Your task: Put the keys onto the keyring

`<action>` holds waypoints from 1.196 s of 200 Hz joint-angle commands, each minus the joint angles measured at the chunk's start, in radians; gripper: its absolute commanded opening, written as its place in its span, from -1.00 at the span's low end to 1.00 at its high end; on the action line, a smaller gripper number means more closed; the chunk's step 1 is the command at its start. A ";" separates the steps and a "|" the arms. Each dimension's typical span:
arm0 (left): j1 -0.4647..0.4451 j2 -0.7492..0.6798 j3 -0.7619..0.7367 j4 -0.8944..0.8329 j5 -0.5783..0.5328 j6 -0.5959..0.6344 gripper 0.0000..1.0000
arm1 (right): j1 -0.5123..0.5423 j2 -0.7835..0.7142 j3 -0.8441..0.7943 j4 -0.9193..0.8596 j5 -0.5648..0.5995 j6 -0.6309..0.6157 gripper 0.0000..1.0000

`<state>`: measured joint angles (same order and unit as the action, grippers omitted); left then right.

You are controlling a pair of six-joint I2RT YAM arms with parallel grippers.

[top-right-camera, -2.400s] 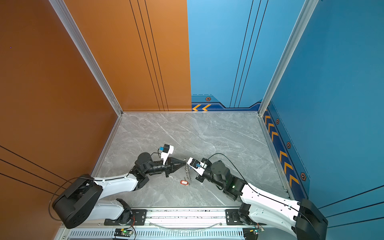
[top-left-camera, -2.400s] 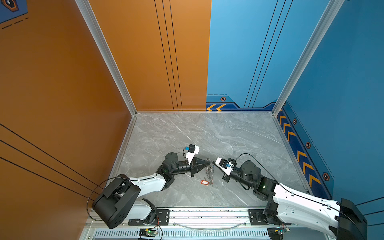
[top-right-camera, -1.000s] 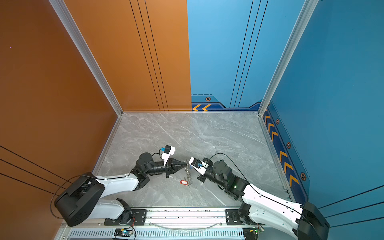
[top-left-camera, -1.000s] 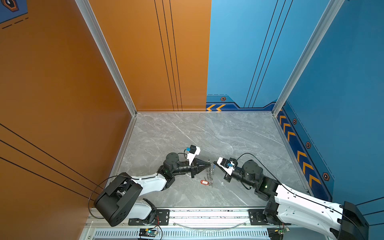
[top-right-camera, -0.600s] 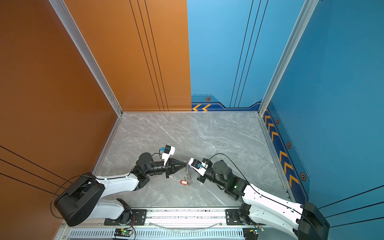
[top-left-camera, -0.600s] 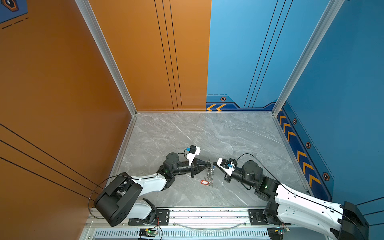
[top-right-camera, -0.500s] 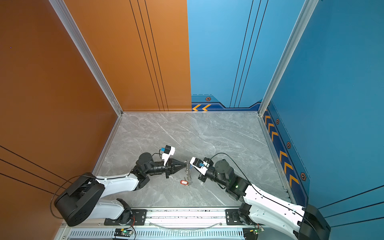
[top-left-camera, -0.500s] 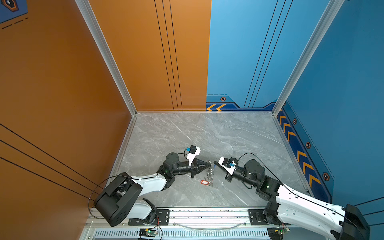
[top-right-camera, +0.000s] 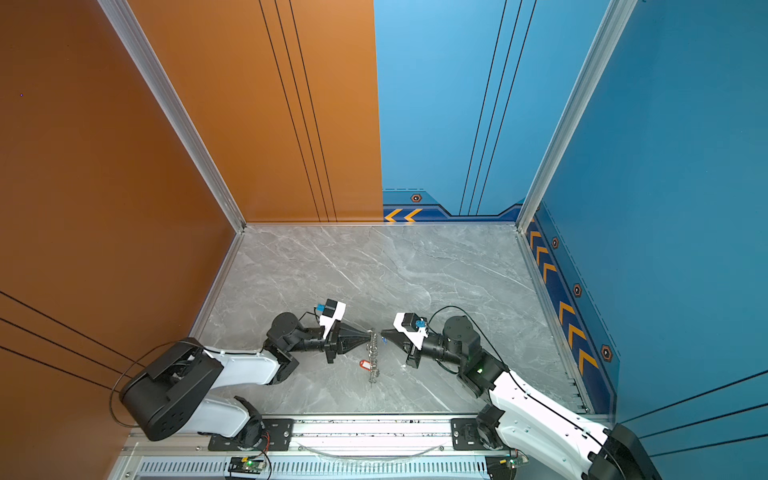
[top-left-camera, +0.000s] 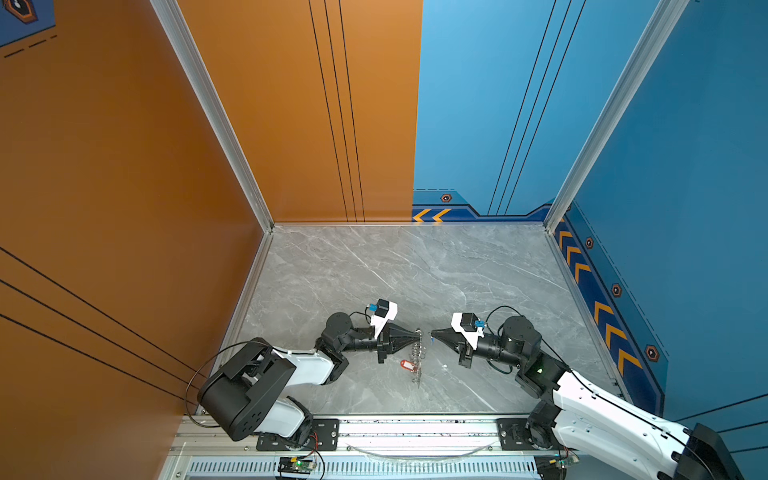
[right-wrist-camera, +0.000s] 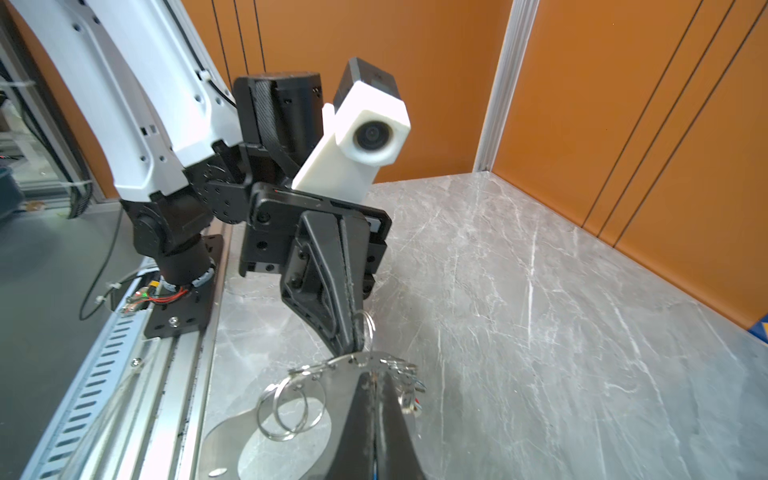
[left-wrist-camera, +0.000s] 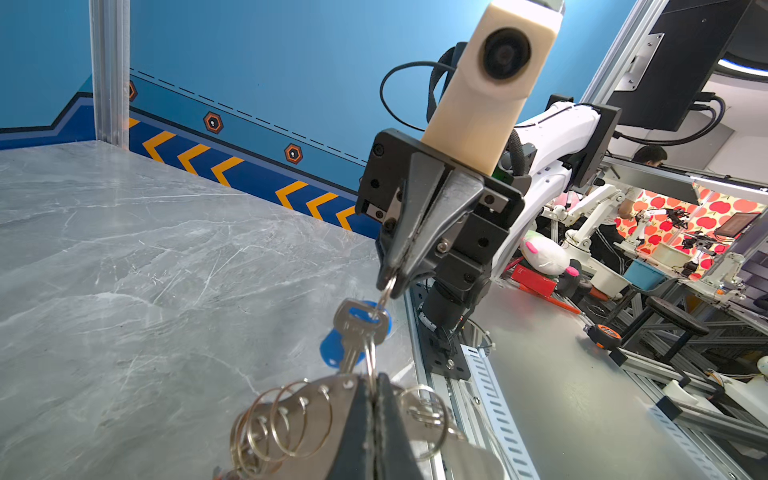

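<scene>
Keyring (top-left-camera: 419,357) stands on edge over the grey marble table (top-left-camera: 374,270), between my two grippers in both top views.

Left gripper (top-left-camera: 415,332) — fingers pressed together on the keyring's upper rim. In the left wrist view the grey metal shows on either side of them.

Right gripper (top-left-camera: 432,333) faces it from the other side of the keyring. Its fingers (left-wrist-camera: 415,241) are narrowed to a pinch on the small ring of the blue-tagged key (left-wrist-camera: 357,328). The key hangs from that pinch, a short gap away from the keyring's rim. Whether it is threaded on — I cannot tell.

Red tag (top-left-camera: 407,365) sits just beside the keyring, on my left arm's side of it.

Split rings (right-wrist-camera: 291,411) line the keyring's rim near its large oval hole.
</scene>
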<state>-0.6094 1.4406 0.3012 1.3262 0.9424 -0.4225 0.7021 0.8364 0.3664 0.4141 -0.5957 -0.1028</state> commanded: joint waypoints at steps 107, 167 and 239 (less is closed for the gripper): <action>-0.003 0.009 0.013 0.082 0.045 0.019 -1.00 | -0.007 0.084 -0.026 0.153 -0.087 0.053 -1.00; -0.013 0.011 0.016 0.083 0.060 0.011 -1.00 | -0.007 0.095 -0.019 0.156 -0.059 0.027 -1.00; -0.022 0.012 0.022 0.082 0.071 0.004 -1.00 | 0.047 0.093 -0.021 0.125 0.013 -0.027 -1.00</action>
<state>-0.6163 1.4521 0.3016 1.3632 0.9783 -0.4122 0.7300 0.9276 0.3511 0.5549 -0.6346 -0.0872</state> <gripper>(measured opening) 0.045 0.047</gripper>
